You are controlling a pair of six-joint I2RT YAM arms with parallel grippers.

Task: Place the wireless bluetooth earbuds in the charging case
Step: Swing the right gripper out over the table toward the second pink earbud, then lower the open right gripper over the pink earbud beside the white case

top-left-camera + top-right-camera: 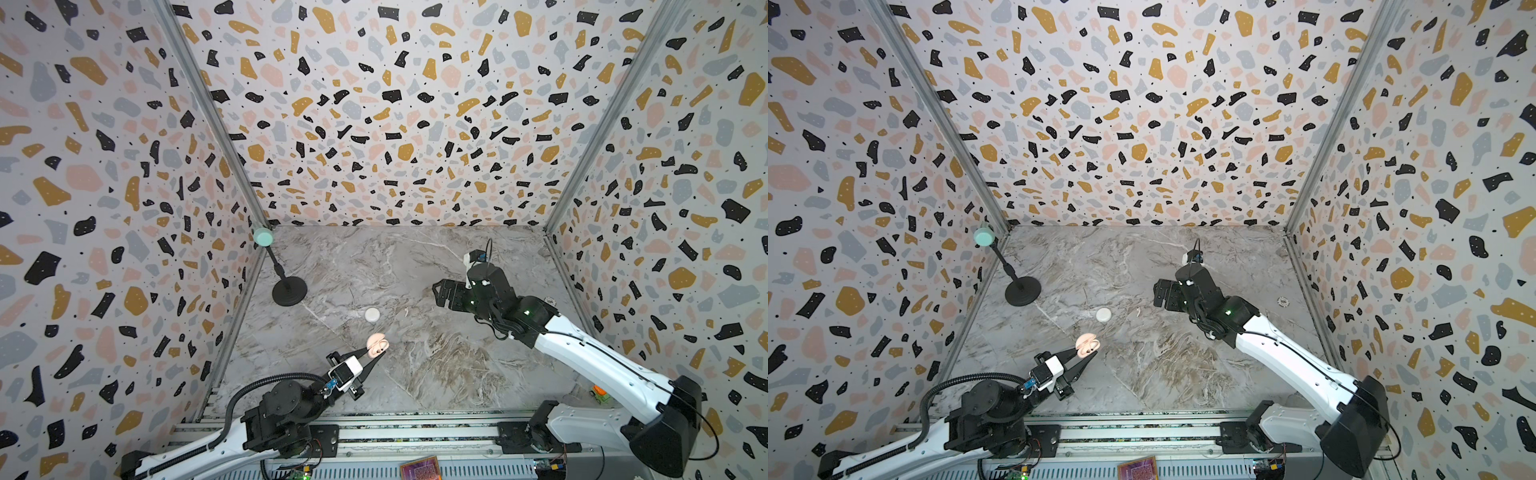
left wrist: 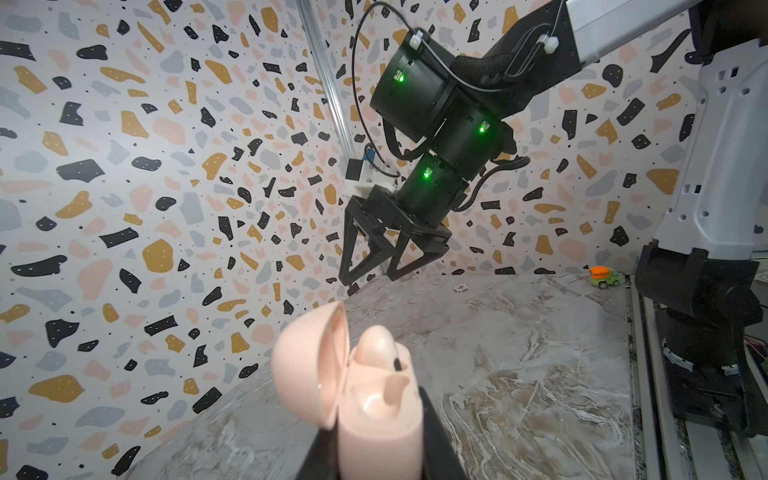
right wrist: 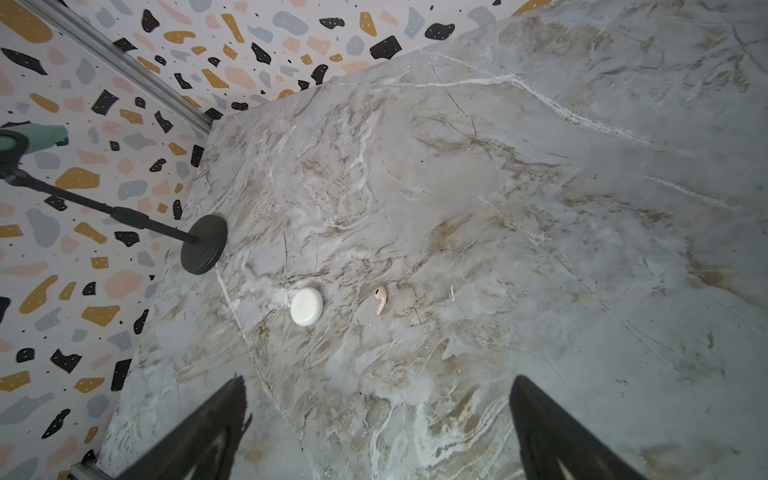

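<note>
The left gripper (image 1: 376,354) is clenched on the lower shell of the pink charging case (image 1: 377,344), which seems to be held clear of the bench (image 1: 415,257) with its lid swung open; in the left wrist view a seated earbud (image 2: 376,345) fills one well and the well beside it looks empty; a little farther back the closed white case (image 1: 372,314) lies flat on the bench; just to its right, not touching it, the loose pink earbud (image 1: 407,311) lies on its side; farther right again the right gripper (image 1: 437,291) hangs above the bench, jaws spread wide and empty.

The coming move, I judge, turns on one relation; the loose pink earbud lies to the left of the right gripper and below it, between that gripper and the white case, so the right arm is both the nearer and the free one; in the right wrist view the loose pink earbud (image 3: 380,299) shows ahead between the two fingers, its stem roughly square to the line joining them, so a straight descent and squeeze would likely pinch it across the stem; no white earbuds show.
</note>
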